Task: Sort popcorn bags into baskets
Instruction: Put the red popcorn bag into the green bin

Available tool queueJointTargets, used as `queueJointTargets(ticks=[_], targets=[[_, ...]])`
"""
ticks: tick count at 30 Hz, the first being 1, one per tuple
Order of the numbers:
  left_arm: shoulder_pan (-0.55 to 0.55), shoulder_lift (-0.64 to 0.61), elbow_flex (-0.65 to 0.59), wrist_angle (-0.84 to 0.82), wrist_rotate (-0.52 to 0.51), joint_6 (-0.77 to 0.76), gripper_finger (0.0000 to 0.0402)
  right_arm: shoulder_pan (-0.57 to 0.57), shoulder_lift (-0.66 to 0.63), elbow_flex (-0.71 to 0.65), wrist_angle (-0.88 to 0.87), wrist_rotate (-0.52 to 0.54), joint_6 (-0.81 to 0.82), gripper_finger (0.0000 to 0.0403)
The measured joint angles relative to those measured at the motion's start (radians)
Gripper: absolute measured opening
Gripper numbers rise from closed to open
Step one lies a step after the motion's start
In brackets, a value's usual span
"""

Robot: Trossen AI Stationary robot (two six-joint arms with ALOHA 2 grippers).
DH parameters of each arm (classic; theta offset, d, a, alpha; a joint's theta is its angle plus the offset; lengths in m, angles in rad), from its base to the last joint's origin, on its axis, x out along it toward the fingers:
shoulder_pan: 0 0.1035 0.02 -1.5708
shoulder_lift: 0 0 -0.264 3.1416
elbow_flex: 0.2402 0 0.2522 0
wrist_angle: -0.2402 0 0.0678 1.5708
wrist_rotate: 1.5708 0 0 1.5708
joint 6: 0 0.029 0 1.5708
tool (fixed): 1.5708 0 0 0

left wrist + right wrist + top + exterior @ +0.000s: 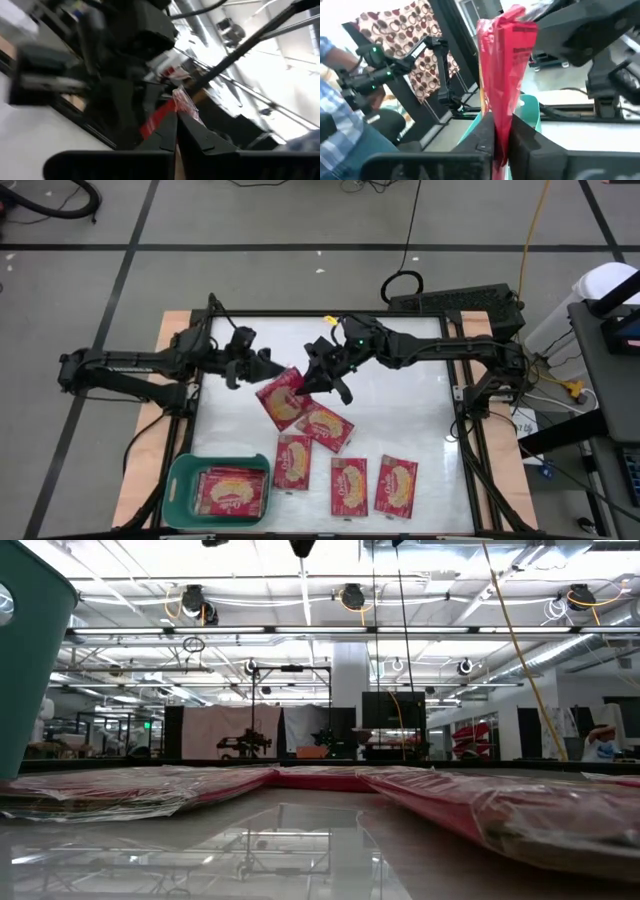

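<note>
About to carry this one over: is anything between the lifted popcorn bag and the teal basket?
Nothing visible stands in the way. The lifted popcorn bag is pinched by both the left gripper and right gripper. The basket sits at the near left corner; loose bags lie flat right of that line.

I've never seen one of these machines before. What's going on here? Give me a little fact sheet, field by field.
Held item: one red popcorn bag, lifted above the table
Left end effector: shut on one edge of that bag
Right end effector: shut on the same bag
Basket: teal, at the table's near left corner, red bags inside
Loose bags: four lying flat on the table
</note>
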Motion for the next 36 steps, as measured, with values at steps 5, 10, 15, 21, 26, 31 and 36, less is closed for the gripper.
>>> queueJointTargets(ticks=[5,10,15,21,26,31,36], targets=[[0.056,-0.010,0.000,-0.018,-0.068,0.085,0.0063,-0.016,-0.008,0.000,-0.019,0.005,0.134,0.0020],[0.121,-0.047,-0.001,-0.054,-0.085,0.149,0.0120,-0.039,-0.050,0.000,-0.080,0.049,0.260,0.0007],[0.193,-0.118,-0.001,-0.087,-0.142,0.181,0.0158,-0.056,-0.127,0.000,-0.189,0.167,0.341,0.0007],[0.237,-0.198,-0.001,-0.108,-0.196,0.211,0.0170,-0.045,-0.213,0.000,-0.225,0.503,0.454,0.0008],[0.234,-0.220,-0.001,-0.144,-0.185,0.179,0.0170,0.019,-0.231,0.000,-0.213,0.765,0.509,0.0008],[0.207,-0.219,-0.001,-0.144,-0.151,0.167,0.0171,0.102,-0.231,-0.001,-0.174,0.993,0.494,0.0008],[0.172,-0.219,-0.001,-0.137,-0.150,0.163,0.0171,0.175,-0.231,-0.022,-0.053,1.221,0.433,0.0008]])
